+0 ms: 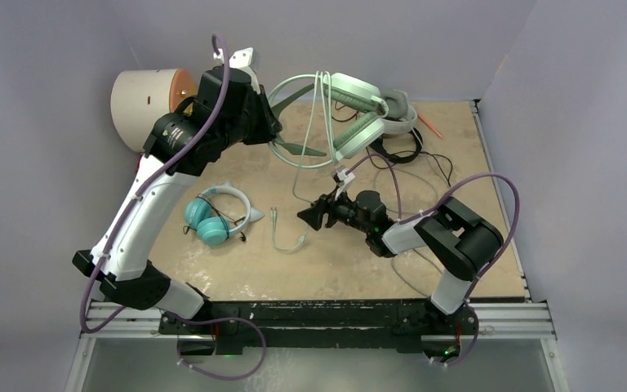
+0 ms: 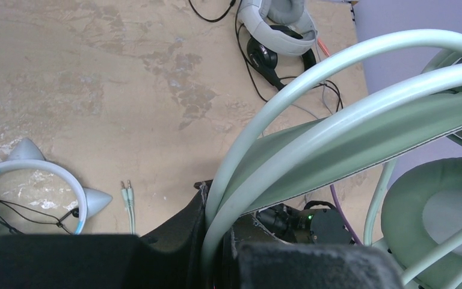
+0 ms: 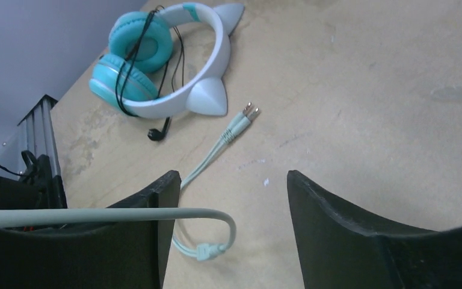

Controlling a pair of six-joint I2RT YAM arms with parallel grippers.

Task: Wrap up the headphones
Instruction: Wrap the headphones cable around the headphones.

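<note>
My left gripper [image 1: 268, 131] [image 2: 219, 241] is shut on the headband of the mint-green headset [image 1: 351, 114] [image 2: 349, 120] and holds it raised over the back of the table. Its pale cable [image 1: 287, 238] [image 3: 216, 150] hangs down to the table. My right gripper [image 1: 310, 214] [image 3: 231, 180] is open low over the table, and the cable's loop lies between its jaws, crossing the left finger. The teal headset with a white band [image 1: 212, 216] [image 3: 150, 54] [image 2: 42, 171] lies at left. The white-and-grey headset [image 1: 400, 118] [image 2: 277, 27] and the thin black headset [image 1: 404, 151] [image 2: 264, 57] lie at the back right.
A cream drum with an orange face [image 1: 143, 102] stands at the back left beside my left arm. An orange stick [image 1: 430, 124] lies by the back right edge. Black cable [image 1: 433, 167] trails over the table near my right arm. Grey walls surround the table.
</note>
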